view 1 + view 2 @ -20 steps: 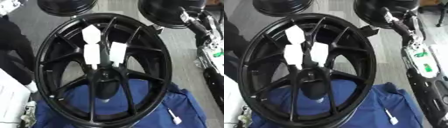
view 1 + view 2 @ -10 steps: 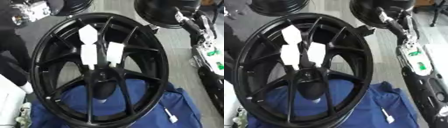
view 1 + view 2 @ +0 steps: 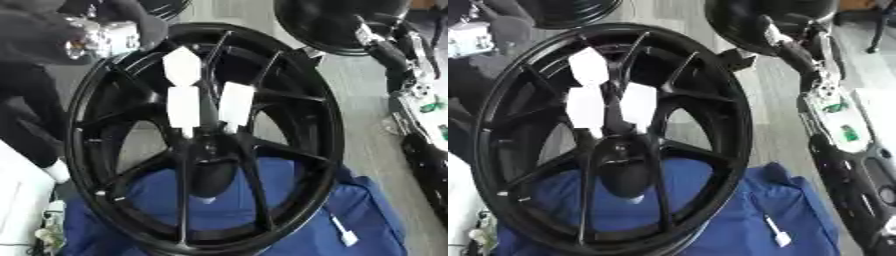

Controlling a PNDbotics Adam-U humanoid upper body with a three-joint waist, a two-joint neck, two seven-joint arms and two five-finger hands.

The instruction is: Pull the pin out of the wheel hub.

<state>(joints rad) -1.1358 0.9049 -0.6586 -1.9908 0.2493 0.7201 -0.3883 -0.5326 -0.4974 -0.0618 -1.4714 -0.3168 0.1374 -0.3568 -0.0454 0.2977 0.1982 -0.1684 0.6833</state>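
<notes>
A big black spoked wheel (image 3: 105, 150) stands tilted on a blue cloth (image 3: 376, 210). Its hub (image 3: 208, 146) sits at the centre, with a dark cone (image 3: 210, 176) below it ending in a pale tip (image 3: 203, 199); I cannot make out a pin. Three white tags (image 3: 184, 105) lie on the upper spokes. My left hand (image 3: 131, 22) comes in blurred at the upper left, over the rim's top edge, behind a silver wrist joint (image 3: 101, 37). At the upper right, my right hand (image 3: 785, 37) hangs close to the rim's outer edge.
More black wheels lie at the back (image 3: 570, 12) and upper right (image 3: 337, 22). A small white piece on a thin stem (image 3: 344, 235) rests on the cloth. My right arm (image 3: 837, 120) runs down the right side. White material (image 3: 17, 200) shows at the lower left.
My left arm has come in from the upper left and now reaches over the rim's top. The whole view has shifted slightly. The right arm stays beside the rim.
</notes>
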